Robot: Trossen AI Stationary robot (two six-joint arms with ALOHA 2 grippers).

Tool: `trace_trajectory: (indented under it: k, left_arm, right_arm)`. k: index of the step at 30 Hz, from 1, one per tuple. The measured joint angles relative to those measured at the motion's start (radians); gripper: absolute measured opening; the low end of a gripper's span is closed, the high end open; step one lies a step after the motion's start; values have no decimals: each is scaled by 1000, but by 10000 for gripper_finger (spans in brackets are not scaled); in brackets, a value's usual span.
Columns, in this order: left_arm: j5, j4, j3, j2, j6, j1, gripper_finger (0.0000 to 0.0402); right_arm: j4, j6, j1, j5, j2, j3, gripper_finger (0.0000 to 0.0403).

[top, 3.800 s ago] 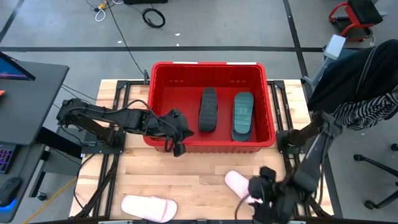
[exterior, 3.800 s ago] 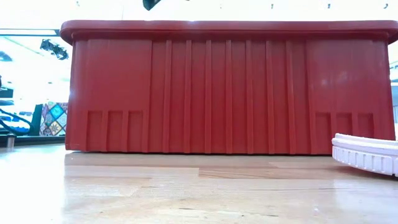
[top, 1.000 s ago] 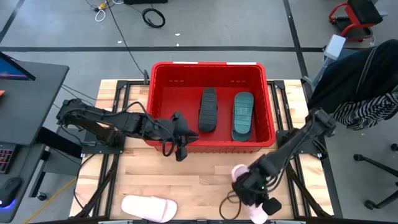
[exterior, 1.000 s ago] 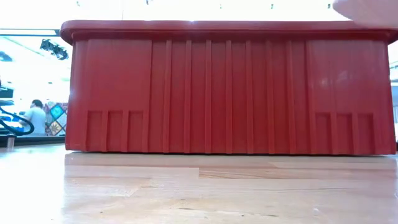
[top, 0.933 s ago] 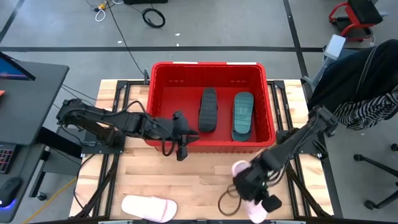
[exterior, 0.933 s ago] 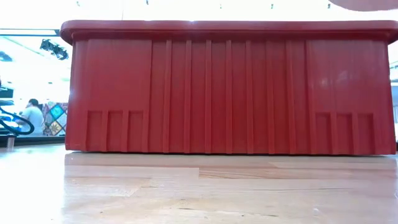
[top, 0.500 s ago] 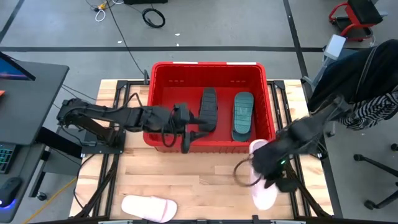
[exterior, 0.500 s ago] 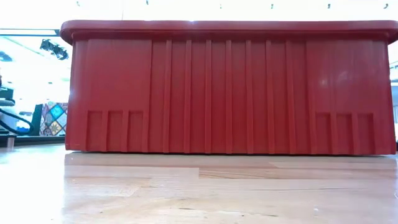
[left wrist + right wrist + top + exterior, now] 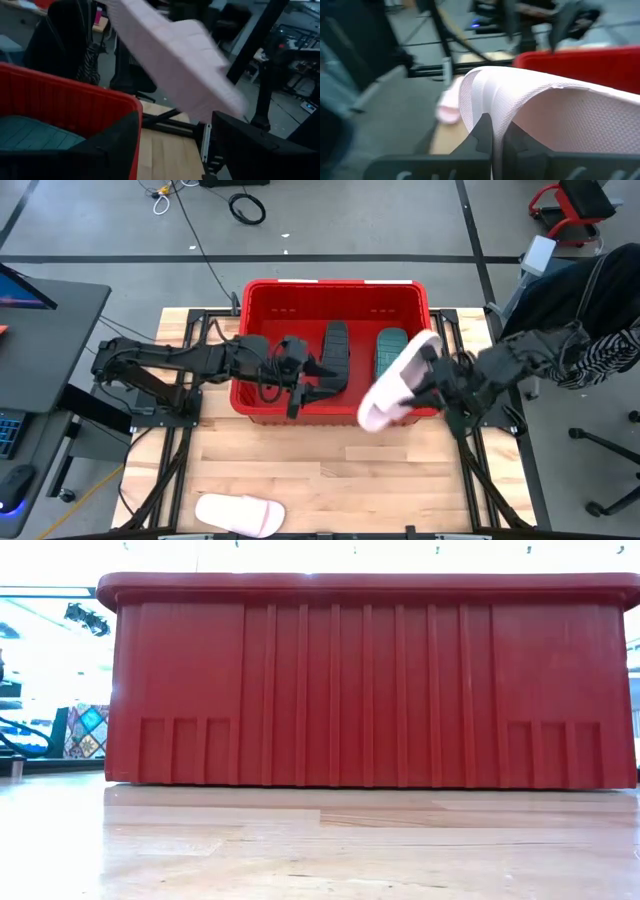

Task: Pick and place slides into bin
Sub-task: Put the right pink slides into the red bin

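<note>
While the right gripper [image 9: 432, 377] clamps the pale pink slide [image 9: 398, 381] over the red bin [image 9: 262, 296] rim, carry it fully inside before releasing; the left gripper [image 9: 304, 381] waits open.

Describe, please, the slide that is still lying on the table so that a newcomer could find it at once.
Start at the red bin and go to the table's near-left corner. There lies a pale pink slide, alone on the wood, unlike its twin in the right gripper.
</note>
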Motion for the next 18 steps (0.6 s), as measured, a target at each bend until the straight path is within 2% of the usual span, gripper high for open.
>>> trace_trajectory:
  k: [7,10,13,18]
  left_arm:
    - [45,-132,0,-94,-37,27,276]
    - [-7,-135,1,-132,43,19,290]
    - [-100,-133,2,-131,102,1,298]
    - [-238,-182,0,-110,97,7,298]
  right_arm:
    - [72,-177,-145,-10,56,-1,9]
    - [75,-183,-224,14,88,-1,9]
    - [91,-181,-291,26,123,-1,9]
    - [208,-213,-331,18,159,-2,9]
